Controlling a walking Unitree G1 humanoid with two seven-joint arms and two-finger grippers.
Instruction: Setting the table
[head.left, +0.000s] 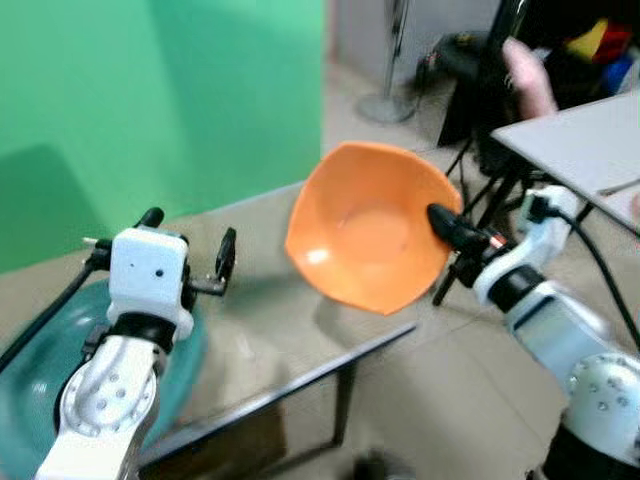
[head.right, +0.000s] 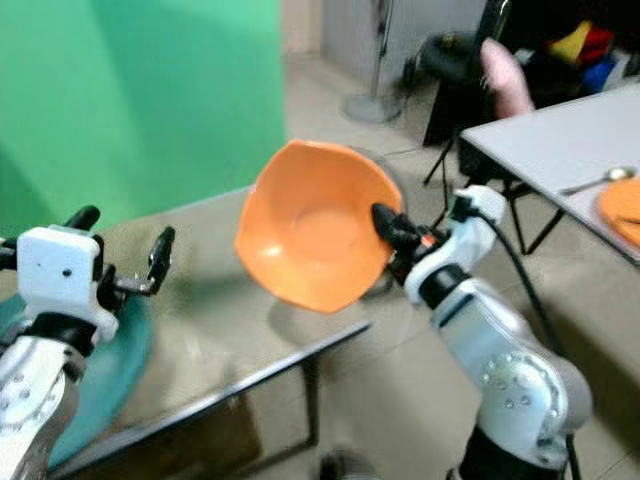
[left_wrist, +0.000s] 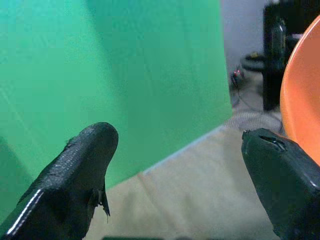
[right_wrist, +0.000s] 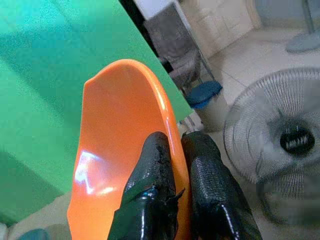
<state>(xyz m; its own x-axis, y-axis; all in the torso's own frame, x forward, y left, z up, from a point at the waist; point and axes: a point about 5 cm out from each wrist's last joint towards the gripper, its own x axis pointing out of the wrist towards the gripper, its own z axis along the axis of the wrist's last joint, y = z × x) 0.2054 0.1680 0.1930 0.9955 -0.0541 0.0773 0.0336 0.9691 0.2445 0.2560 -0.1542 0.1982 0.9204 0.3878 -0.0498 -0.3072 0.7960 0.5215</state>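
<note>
- The orange bowl (head.left: 370, 225) is up in the air, tipped on its side so that its hollow faces the head camera; it hangs over the beige tabletop (head.left: 270, 330), above that table's far corner.
- The right gripper (head.left: 447, 228) has the bowl by its rim, on the edge turned away from the green backdrop (head.left: 150, 90). One black finger lies inside the hollow and the other behind the wall, so the jaws are closed tight on the rim with only the bowl's thickness between them (the right wrist view shows this plainly, at (right_wrist: 172, 195)).
- The bowl rests on nothing else; a pale shadow lies on the tabletop under it.
- The left gripper (head.left: 190, 245) is raised over the tabletop, on the backdrop side of the bowl and apart from it. Its jaws stand wide apart and hold nothing; in the left wrist view the bowl's edge (left_wrist: 300, 95) shows just beyond one fingertip, not touching.
- A teal plate (head.left: 30, 380) lies on the tabletop under the left arm, well apart from the bowl.
- Beyond the bowl, away from the backdrop, stands a grey table (head.right: 560, 150) with a spoon (head.right: 600, 180) on it, and a person's hand (head.right: 505, 80) shows past its far side.
- A standing fan (right_wrist: 280, 145) is on the floor behind the bowl.
</note>
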